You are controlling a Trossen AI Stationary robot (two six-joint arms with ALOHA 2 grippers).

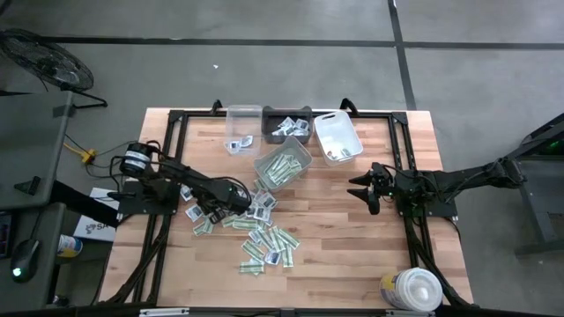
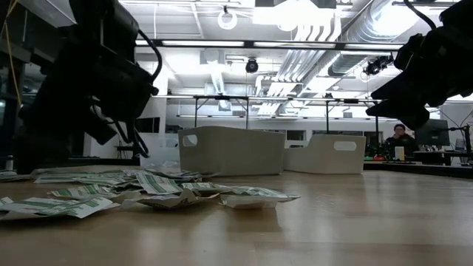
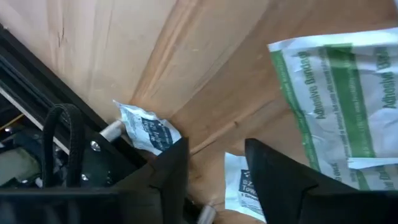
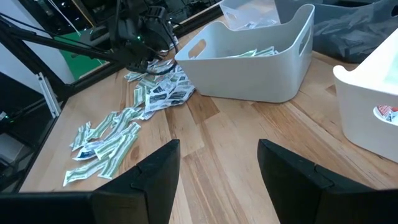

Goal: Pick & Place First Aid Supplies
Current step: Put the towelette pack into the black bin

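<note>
Left gripper (image 1: 236,199): low over the near-left edge of the packet pile; its own wrist view shows the dark fingers (image 3: 168,174) spread, with a white packet partly in the gap and nothing pinched.
White packet (image 3: 148,129): just past the fingertips, beside a dark frame rail, blue print up.
Green-and-white strip (image 3: 339,99): flat on the wood nearby, apart from the fingers.
First aid supplies (image 1: 264,233): scattered mid-table, mixed strips and squarish packets, running toward the front edge.
Grey bin (image 1: 284,164): just behind the pile, strips inside.
Clear bin (image 1: 240,126): rear; seemingly a few packets in it.
Dark bin (image 1: 291,124): beside it, holding packets.
White bin (image 1: 338,136): right of those.
Right gripper (image 1: 363,188): hovering over bare wood, fingers parted, empty.
Round white tub (image 1: 416,289): front right corner.
</note>
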